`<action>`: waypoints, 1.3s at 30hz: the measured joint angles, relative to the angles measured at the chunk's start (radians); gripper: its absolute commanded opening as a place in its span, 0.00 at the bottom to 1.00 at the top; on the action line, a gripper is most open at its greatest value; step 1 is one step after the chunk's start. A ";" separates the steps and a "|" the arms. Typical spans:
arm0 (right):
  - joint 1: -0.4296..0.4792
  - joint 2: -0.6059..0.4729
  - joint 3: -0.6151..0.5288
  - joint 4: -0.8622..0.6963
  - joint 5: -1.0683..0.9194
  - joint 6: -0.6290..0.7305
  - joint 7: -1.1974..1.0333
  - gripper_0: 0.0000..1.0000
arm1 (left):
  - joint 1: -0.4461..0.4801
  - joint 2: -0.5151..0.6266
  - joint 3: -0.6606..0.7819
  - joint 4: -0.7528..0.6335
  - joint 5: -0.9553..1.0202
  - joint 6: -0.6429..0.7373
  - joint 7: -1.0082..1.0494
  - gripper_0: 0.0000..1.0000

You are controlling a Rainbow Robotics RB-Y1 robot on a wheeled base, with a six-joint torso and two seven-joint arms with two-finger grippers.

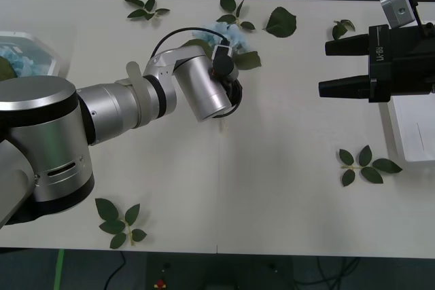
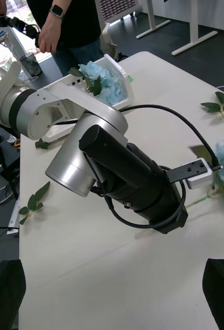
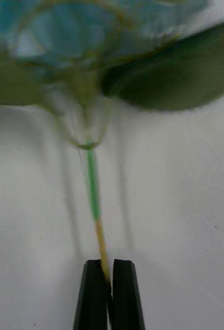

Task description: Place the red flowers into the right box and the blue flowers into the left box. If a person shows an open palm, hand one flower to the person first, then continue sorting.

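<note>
A blue flower (image 1: 226, 32) lies at the back middle of the table, its pale head (image 3: 106, 31) and a broad leaf (image 3: 173, 82) ahead of my left gripper (image 3: 104, 264). That gripper's black fingers are shut on the flower's thin green stem (image 3: 93, 196). My left arm (image 1: 204, 89) reaches across the table over the stem. The left box (image 1: 34, 42) at the far left holds more blue flowers (image 2: 104, 80). My right gripper (image 1: 325, 68) hovers open beside the right box (image 1: 414, 130), which is white. The red flowers are out of view.
Loose green leaf sprigs lie scattered: back left (image 1: 146, 8), back middle (image 1: 280, 22), back right (image 1: 343, 28), front left (image 1: 121, 222) and right of centre (image 1: 367, 166). The table's front edge runs near the bottom of the front view.
</note>
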 measured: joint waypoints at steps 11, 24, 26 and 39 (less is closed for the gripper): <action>0.000 0.000 0.000 0.000 0.000 0.000 0.000 1.00 | 0.000 0.009 0.000 -0.001 0.000 -0.010 0.000 0.00; 0.000 0.000 0.000 -0.001 0.000 0.000 0.000 1.00 | 0.001 0.165 0.275 -0.121 0.000 -0.030 0.000 0.00; 0.001 0.000 0.000 -0.001 0.000 0.000 0.000 1.00 | 0.001 0.206 0.375 -0.183 0.000 0.038 0.000 0.00; 0.004 0.002 0.000 -0.003 -0.001 0.001 0.000 1.00 | 0.001 0.450 0.526 -0.450 0.081 0.333 0.000 0.00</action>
